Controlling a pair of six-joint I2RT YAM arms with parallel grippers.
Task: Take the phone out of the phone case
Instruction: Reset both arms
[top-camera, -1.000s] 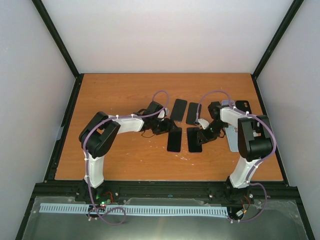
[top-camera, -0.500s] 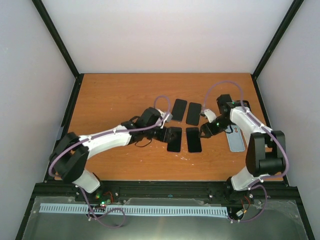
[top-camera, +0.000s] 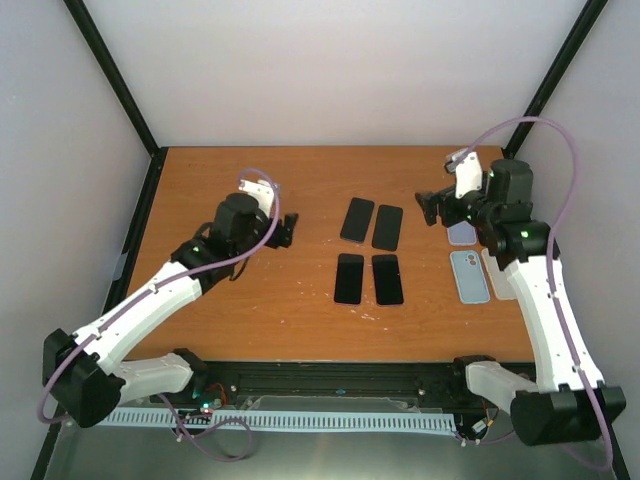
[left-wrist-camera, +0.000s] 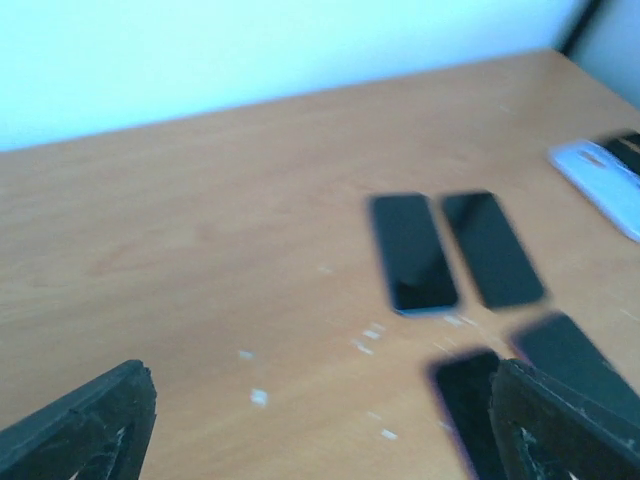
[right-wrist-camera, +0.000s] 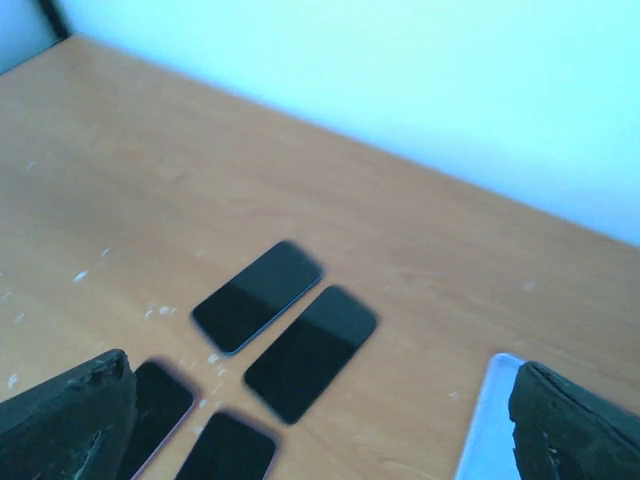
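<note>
Both arms have left the middle of the table (top-camera: 250, 310), where a second ago they crowded the near pair of phones. The left gripper (top-camera: 285, 230) now hangs to the left of the block and the right gripper (top-camera: 430, 207) toward the far right corner. The phones themselves have not shifted.

The near-left phone (top-camera: 349, 278), near-right phone (top-camera: 387, 279), far-left phone (top-camera: 357, 219) and far-right phone (top-camera: 387, 227) lie bare and face up in a tight two-by-two. A light blue case (top-camera: 469, 276) lies empty to their right. A second pale case (top-camera: 461, 232) is partly hidden under the right arm.

The wrist views show the jaws. The left gripper (left-wrist-camera: 320, 400) and the right gripper (right-wrist-camera: 320, 400) each have their fingers spread to the frame edges, with nothing between them but table. The left wrist view, blurred, takes in all four phones and a pale case at its right edge. The right wrist view cuts off the lower two phones.

The phones sit well in from every table edge, with broad bare wood to the left and on the far side. The cases lie near the right edge.
</note>
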